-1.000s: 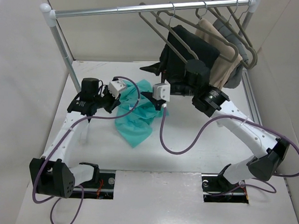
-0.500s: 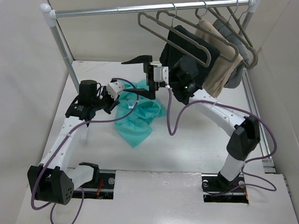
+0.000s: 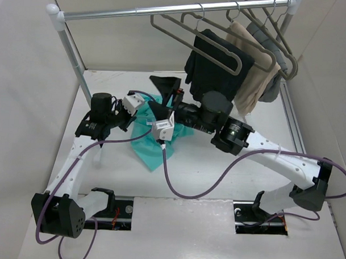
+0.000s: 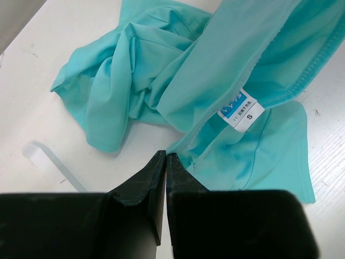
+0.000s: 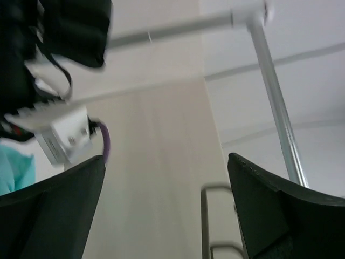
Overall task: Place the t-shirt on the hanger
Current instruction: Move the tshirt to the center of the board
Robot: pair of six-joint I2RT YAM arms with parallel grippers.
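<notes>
The teal t-shirt [image 3: 156, 145] lies crumpled on the white table, its white neck label [image 4: 241, 109] facing up in the left wrist view. My left gripper [image 3: 127, 117] sits at the shirt's left edge. It is shut, tips [image 4: 165, 156] together well above the table, with the cloth's edge [image 4: 215, 156] beside the right fingertip. My right gripper [image 3: 161, 97] hovers open over the shirt's far part, and its fingers [image 5: 54, 205] stand wide with only wall between them. The empty grey-taupe hanger [image 3: 165, 35] hangs leftmost on the rod, behind and above the right gripper.
A silver rod [image 3: 137, 13] crosses the back on a white post [image 3: 70, 52]. Hangers carry a black garment [image 3: 218, 66], a tan one [image 3: 254, 78] and a grey one [image 3: 272, 84] at the back right. Purple cables [image 3: 193, 190] loop over the table.
My right arm rose a little, then swung forward and left, and its open gripper now points toward the left arm. The empty hanger has shifted slightly. The left gripper stayed shut in place.
</notes>
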